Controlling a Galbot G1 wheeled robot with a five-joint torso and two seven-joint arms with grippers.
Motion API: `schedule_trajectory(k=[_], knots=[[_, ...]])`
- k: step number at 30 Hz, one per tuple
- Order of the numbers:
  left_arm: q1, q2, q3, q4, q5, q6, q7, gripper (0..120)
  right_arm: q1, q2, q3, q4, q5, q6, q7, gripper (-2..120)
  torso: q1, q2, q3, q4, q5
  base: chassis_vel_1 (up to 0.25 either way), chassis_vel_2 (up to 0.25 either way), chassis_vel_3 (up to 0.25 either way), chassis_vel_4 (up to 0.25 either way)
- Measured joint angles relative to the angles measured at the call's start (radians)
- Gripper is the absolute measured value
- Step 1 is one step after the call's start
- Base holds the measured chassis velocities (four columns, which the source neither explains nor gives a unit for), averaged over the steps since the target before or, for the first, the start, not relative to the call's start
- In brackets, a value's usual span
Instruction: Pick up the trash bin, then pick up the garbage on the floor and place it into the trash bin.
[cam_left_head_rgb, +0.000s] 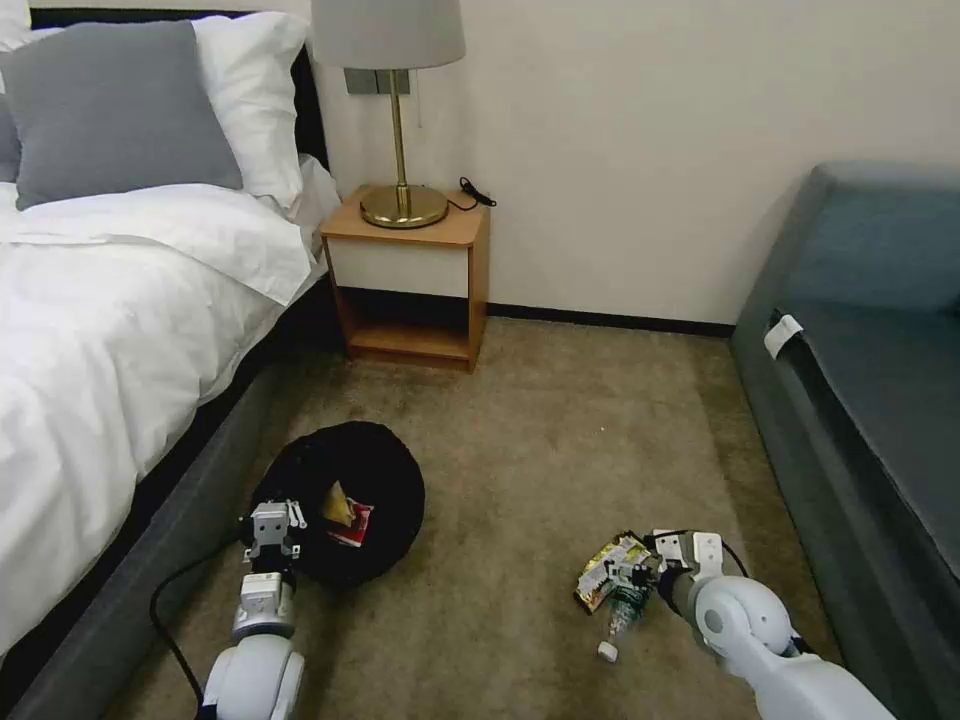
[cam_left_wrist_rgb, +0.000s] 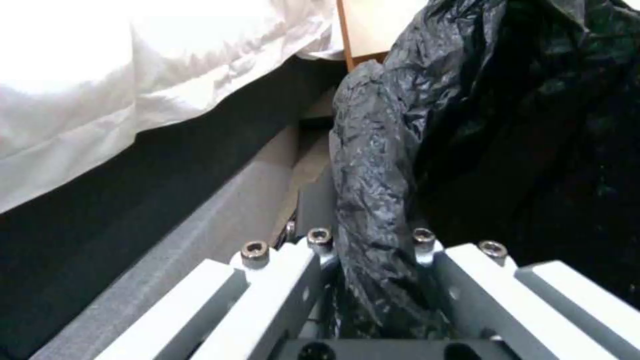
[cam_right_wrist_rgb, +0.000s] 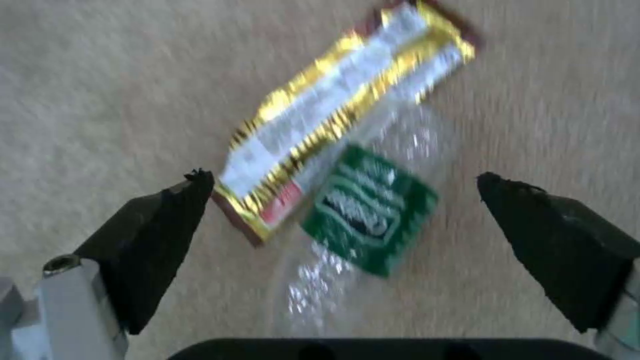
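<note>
Left gripper (cam_left_head_rgb: 271, 527): lower left of head view, jaws clamped on the bag-lined rim of the trash bin (cam_left_head_rgb: 375, 470); bin beside the bed (cam_left_head_rgb: 120, 330).
In bin: red-white packet (cam_left_head_rgb: 352, 524) and tan paper (cam_left_head_rgb: 337, 503), so approx. half of garbage seems done.
Right gripper (cam_left_head_rgb: 668, 560): lower right, fingers (cam_right_wrist_rgb: 160, 220) wide, nothing held, low over foil wrapper (cam_left_head_rgb: 608, 568) and bottle (cam_left_head_rgb: 620, 608) on the carpet (cam_left_head_rgb: 540, 440).
Left to do: these 2 pcs, I judge.

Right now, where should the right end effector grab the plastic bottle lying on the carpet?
Probably across the labelled middle of the bottle, coming straight down. It lies flat, and the open right end effector already straddles it. The foil wrapper touches one side, so close carefully.
</note>
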Motion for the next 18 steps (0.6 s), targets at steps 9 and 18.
schedule_trajectory(k=[9,18], knots=[[0.004,-0.003,0.015,0.000,0.012,0.000,0.000,4,-0.009,0.050,0.004,-0.045,-0.011,-0.007,0.000,100,0.000,0.000,0.000,0.0000,0.0000,0.000,0.000,0.000,0.000],[0.017,0.000,0.018,-0.009,0.016,0.000,-0.001,4,-0.009,0.092,0.010,-0.088,-0.054,0.015,-0.033,100,0.000,0.000,0.000,0.0000,0.0000,0.000,0.000,0.000,0.000]])
